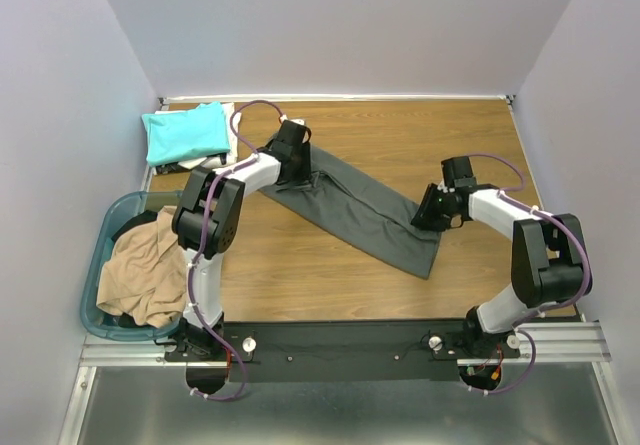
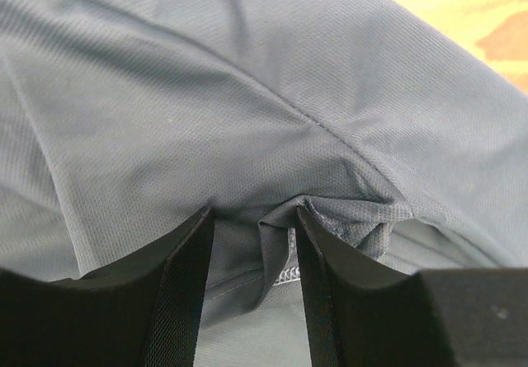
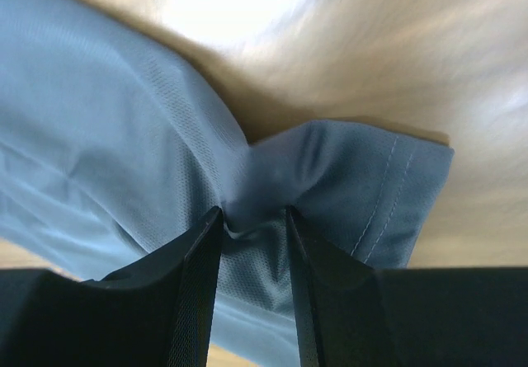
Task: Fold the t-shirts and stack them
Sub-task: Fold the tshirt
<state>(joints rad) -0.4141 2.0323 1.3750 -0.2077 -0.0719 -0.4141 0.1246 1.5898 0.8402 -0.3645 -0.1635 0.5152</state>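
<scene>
Now, left fingers part open on grey t-shirt at one end, right fingers part open near opposite hem

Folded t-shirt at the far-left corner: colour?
The folded t-shirt is teal; top external view shows it best.

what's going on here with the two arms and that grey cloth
Both arms are at one dark grey t-shirt, stretched as a long band over the wooden table: the left gripper is part open at its far end, the right gripper at its near end. A teal t-shirt sits folded at the far left corner, and a tan t-shirt lies crumpled in the basket.
</scene>
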